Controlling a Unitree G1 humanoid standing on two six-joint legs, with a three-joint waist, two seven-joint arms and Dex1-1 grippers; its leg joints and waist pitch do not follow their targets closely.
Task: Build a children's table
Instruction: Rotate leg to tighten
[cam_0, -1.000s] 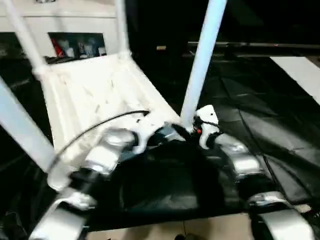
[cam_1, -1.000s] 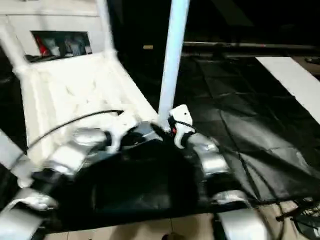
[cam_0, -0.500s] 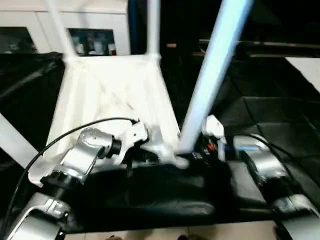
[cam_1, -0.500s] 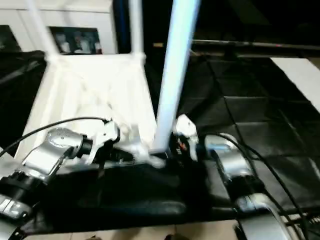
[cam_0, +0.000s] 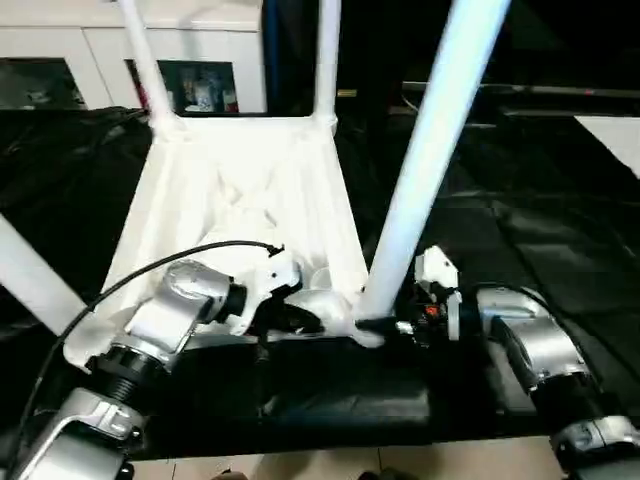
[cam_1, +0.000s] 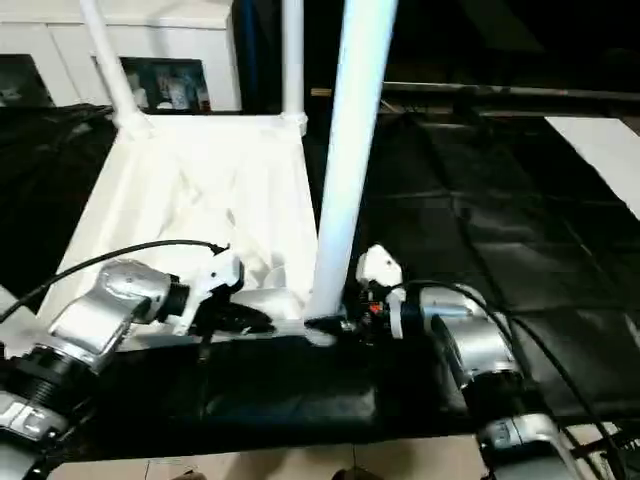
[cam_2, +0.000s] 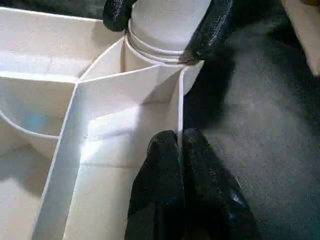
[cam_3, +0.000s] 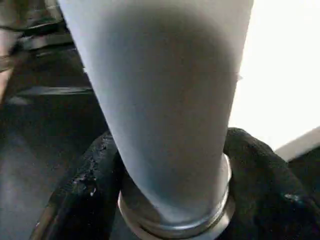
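Observation:
The children's table lies upside down on a black mat, its ribbed white top (cam_0: 240, 200) facing up and four white legs standing in the corner sockets. My right gripper (cam_0: 378, 325) is at the base of the near right leg (cam_0: 430, 160), with its black fingers (cam_3: 85, 180) pressed against both sides of the tube just above the socket collar. My left gripper (cam_2: 180, 145) is shut, fingertips together on the thin rim wall (cam_2: 180, 100) of the top, right beside that corner socket (cam_2: 160, 60). The other legs (cam_0: 145, 60) rise at the two far corners and the near left corner.
A white cabinet with glass doors (cam_0: 200, 70) stands behind the table. The black mat (cam_0: 540, 230) spreads to the right, with a white sheet (cam_0: 615, 130) at its far right edge. A black cable (cam_0: 150, 265) loops over my left forearm. Pale floor (cam_0: 330, 468) borders the mat in front.
The camera has swung, so the whole scene sits differently in the picture. My right gripper's fingers have narrowed onto the leg's base. The left gripper stays shut at the rim.

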